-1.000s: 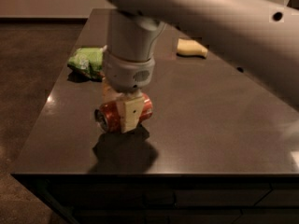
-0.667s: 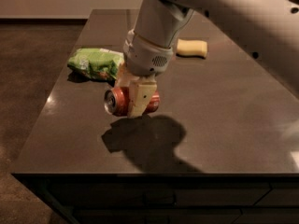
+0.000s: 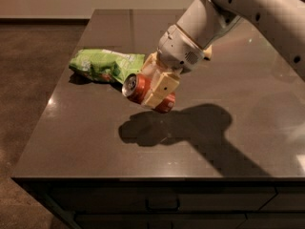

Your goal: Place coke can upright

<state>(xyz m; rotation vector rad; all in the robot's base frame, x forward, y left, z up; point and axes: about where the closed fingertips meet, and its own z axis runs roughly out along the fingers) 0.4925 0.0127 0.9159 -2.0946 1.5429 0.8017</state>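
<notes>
While it's clamped between the cream fingers (image 3: 161,86) of the two-finger claw (image 3: 157,92), the one small red-orange metal coke can (image 3: 137,90) hangs on its side, tilted, with its silver end poking out on the claw's camera-left. The claw is closed tight around the can's middle and isn't touching anything else. Straight below the claw, its shadow sits on the dark glossy tabletop (image 3: 86,147). One crumpled green snack bag (image 3: 106,64) lies just left of the claw. One pale yellow sponge (image 3: 208,53) barely peeks out behind the wrist. Compared with a second ago, the can's been carried sideways over the table.
</notes>
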